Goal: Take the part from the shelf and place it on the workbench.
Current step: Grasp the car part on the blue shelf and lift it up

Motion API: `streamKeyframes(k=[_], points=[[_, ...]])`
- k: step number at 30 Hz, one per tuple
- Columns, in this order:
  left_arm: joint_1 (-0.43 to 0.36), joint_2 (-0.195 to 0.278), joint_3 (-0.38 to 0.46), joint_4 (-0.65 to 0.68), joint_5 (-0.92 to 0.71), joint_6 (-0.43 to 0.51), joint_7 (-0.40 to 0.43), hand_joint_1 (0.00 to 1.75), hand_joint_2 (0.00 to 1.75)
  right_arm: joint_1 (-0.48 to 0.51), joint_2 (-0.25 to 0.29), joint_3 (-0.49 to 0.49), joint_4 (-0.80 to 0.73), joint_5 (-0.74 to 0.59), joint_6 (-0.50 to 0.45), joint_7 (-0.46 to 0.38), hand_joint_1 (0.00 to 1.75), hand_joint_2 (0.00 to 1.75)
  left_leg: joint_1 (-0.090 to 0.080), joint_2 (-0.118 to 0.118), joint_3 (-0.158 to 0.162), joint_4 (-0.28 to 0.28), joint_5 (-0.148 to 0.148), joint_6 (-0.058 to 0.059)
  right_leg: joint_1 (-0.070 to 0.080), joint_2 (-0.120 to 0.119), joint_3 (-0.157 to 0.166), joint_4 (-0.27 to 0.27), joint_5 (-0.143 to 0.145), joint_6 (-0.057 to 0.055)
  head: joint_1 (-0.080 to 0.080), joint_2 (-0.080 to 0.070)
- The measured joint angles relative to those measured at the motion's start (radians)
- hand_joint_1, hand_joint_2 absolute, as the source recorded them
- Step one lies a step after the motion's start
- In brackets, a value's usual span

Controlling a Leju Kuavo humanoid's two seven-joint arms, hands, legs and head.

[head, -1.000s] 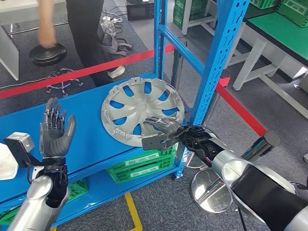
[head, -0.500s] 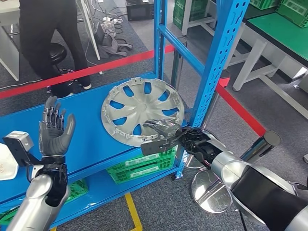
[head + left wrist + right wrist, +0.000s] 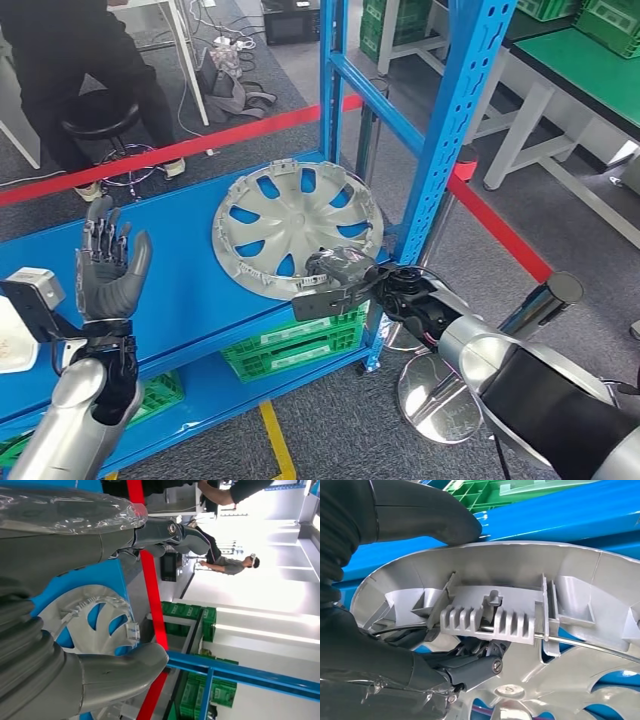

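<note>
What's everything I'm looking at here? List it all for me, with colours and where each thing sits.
Hubcap: one, silver, lying on the blue shelf board, near edge at the right robot hand.
Shelf rack: one, blue.
Crates: green, lower shelf level.
Barrier tape: red, behind the shelf.
Workbench: green top, far right.
Stool: one, black, a person sitting on it.
Left robot hand: grey, raised, fingers spread, holding nothing.
Right robot hand: dark, grips the hubcap's rim.

A workshop: blue steel shelf [image 3: 445, 130], green plastic crates [image 3: 294, 345] beneath it, red barrier tape [image 3: 189, 148], green-topped table [image 3: 589, 70] far right.
</note>
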Motion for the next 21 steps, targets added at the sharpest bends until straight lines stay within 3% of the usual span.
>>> streamKeyframes(k=[12, 21], points=[[0.012, 0.005, 0.000, 0.000, -0.003, 0.012, -0.001, 0.00, 1.75, -0.009, -0.001, -0.005, -0.010, -0.094, 0.024, 0.022, 1.75, 1.75, 0.000, -0.001, 0.000, 0.000, 0.000, 0.000, 0.000, -0.001, 0.001, 0.000, 0.000, 0.000, 0.000, 0.000], [0.030, 0.008, 0.000, -0.009, -0.015, 0.021, 0.020, 0.00, 1.75, -0.025, -0.001, -0.054, -0.107, -0.245, 0.100, 0.095, 1.75, 1.75, 0.000, -0.002, 0.000, 0.000, 0.001, 0.001, 0.000, -0.001, 0.002, 0.000, 0.000, 0.000, 0.001, 0.000]])
